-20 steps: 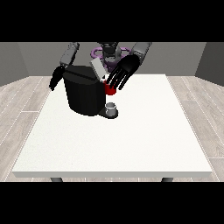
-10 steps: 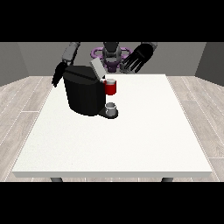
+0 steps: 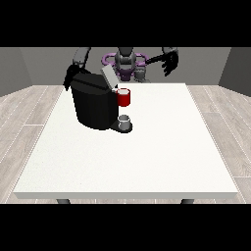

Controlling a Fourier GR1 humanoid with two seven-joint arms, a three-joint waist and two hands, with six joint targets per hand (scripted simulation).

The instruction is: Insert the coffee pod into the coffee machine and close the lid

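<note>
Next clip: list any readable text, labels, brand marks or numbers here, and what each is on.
None can be read. The black coffee machine, its raised lid, the red thing at the machine and the white table show no lettering, numbers or signs.

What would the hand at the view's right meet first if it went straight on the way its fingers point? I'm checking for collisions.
The hand at the view's right points down; the first thing below looks to be the table's far edge, though depth is unclear. The coffee machine stands well aside.
</note>
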